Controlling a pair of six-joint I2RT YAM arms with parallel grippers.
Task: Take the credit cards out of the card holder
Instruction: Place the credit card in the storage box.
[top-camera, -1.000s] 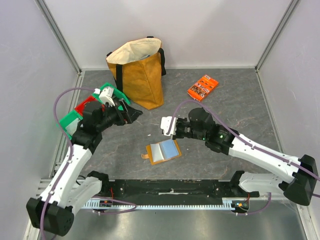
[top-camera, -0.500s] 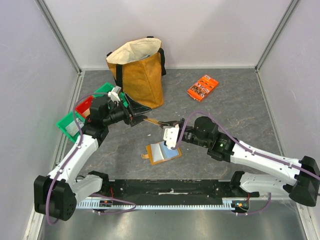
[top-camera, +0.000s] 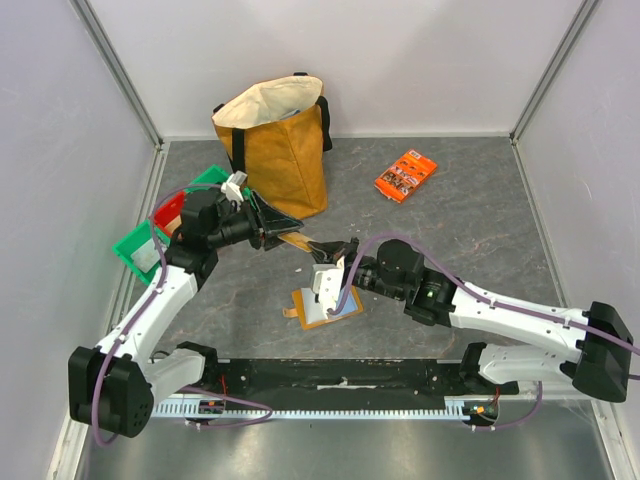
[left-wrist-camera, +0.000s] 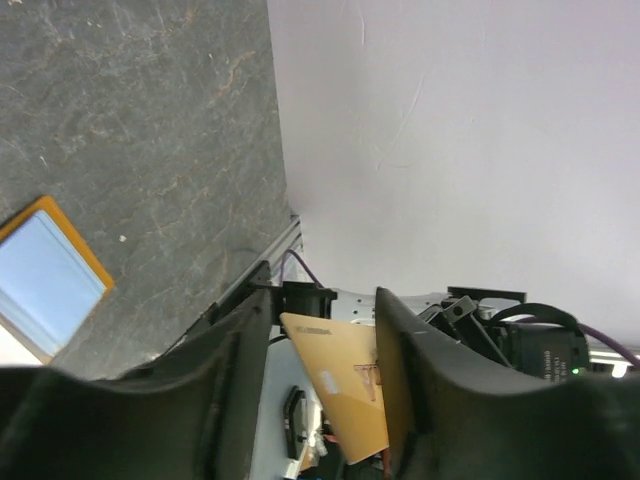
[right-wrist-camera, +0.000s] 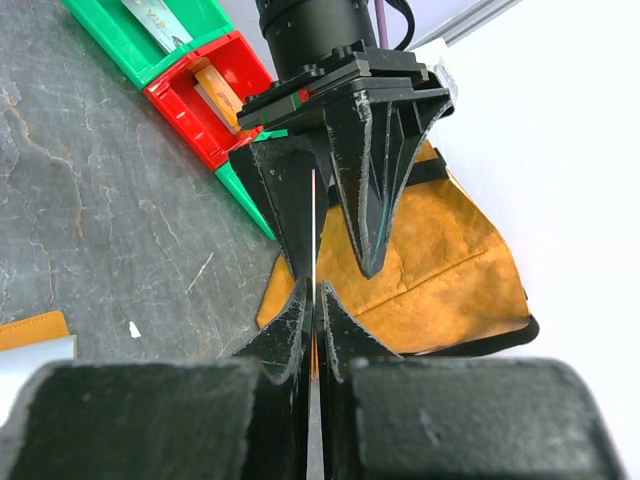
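Both grippers are on one tan credit card (left-wrist-camera: 345, 395), up in the air over the table. Right gripper (right-wrist-camera: 313, 315) is clamped on it, card edge-on between its fingers. Left gripper (left-wrist-camera: 322, 300) straddles the other end, not clamped: the right wrist view shows a gap on one side of the card.

Card holder (top-camera: 310, 312) lies open and flat on the table directly under the right gripper, tan border, pale blue pockets up.

Table (top-camera: 480, 240) is a dark grey stone-look sheet, mottled, with a few pale specks. Green bin (top-camera: 135, 245) and red bin (top-camera: 168, 210) sit at the left edge by the left arm. Mustard tote bag (top-camera: 275, 150) stands upright at the back, mouth open. Orange packet (top-camera: 405, 174) lies flat back right, well apart from the rest. Walls are plain and pale, with aluminium posts in the corners.

Hard to read:
- Part of the holder is under the right wrist's white housing in the top view, and cut off in both wrist views.
- Can't tell if cards remain inside the holder.
- Both bins hold flat items, too small to identify.
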